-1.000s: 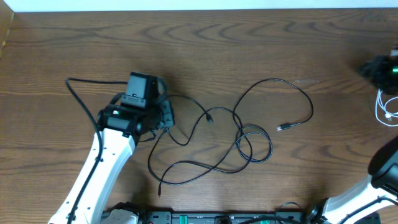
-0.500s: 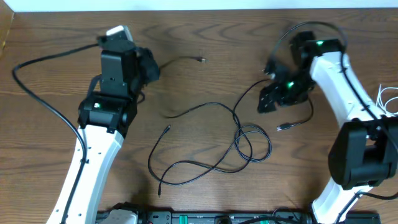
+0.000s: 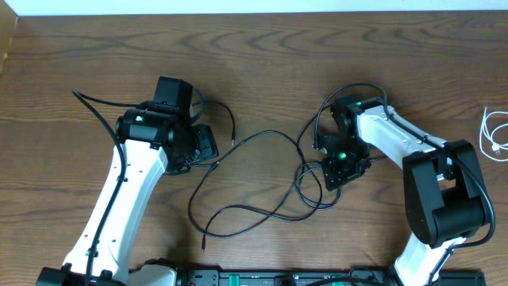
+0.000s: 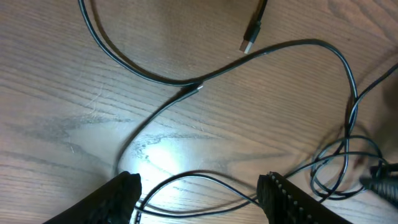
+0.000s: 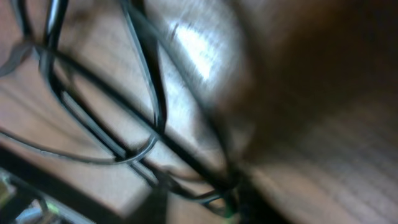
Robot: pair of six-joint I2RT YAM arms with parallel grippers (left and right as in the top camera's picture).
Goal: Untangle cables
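1. Both arms have closed in on the black cables (image 3: 262,179) since half a second ago. The left gripper (image 3: 208,145) has come down from around 11 o'clock, and the right gripper (image 3: 335,171) has dropped from 1 o'clock onto the loops (image 3: 316,189).
2. Left gripper: in the left wrist view its fingers (image 4: 121,196) are spread wide with nothing pinched. A black strand runs across the gap between them, down on the wood.
3. Right gripper: it sits right over the knot of loops on the 3 o'clock side of the tangle. The right wrist view is just a blur of black strands, so I honestly can't tell how far apart the jaws are or whether they've got anything.
4. The black cables sprawl over the middle of the table (image 3: 262,63), with one loose end (image 3: 204,237) trailing off at 7 o'clock. A plug (image 4: 247,45) lies at 12 o'clock in the left wrist view.
5. The white cable (image 3: 496,135) is curled up at the 3 o'clock edge, well apart from the rest.
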